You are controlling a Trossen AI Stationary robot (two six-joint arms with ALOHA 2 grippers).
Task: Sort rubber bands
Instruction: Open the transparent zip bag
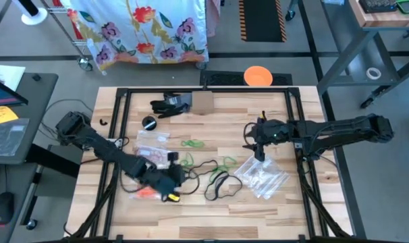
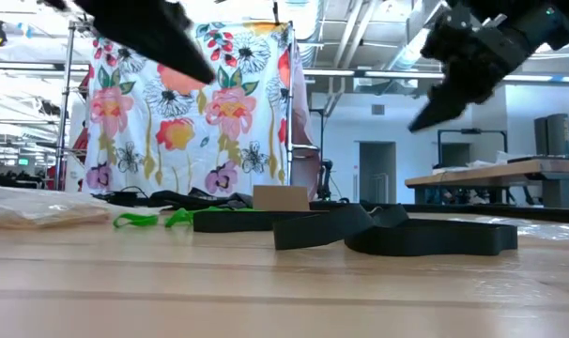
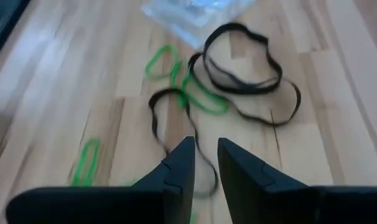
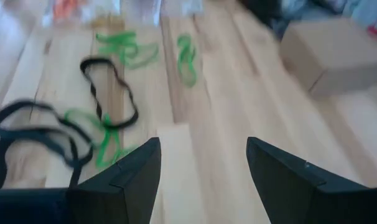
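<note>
Seen from above, we find the left tool low and left of centre on the wooden table, and the right tool right of centre, above a clear bag.

In the left wrist view the left tool shows its two dark fingers drawn close, a narrow gap between them; a thin black band runs into that gap, but we cannot tell whether it is gripped.

In the right wrist view the right tool stands released, its fingers wide apart over bare wood and nothing between them.

The rubber bands lie near the middle of the table: black loops at lower centre, green loops just above them, more green ones to the right, and orange ones at lower left beside the left arm.

A cardboard box sits at upper centre.
</note>
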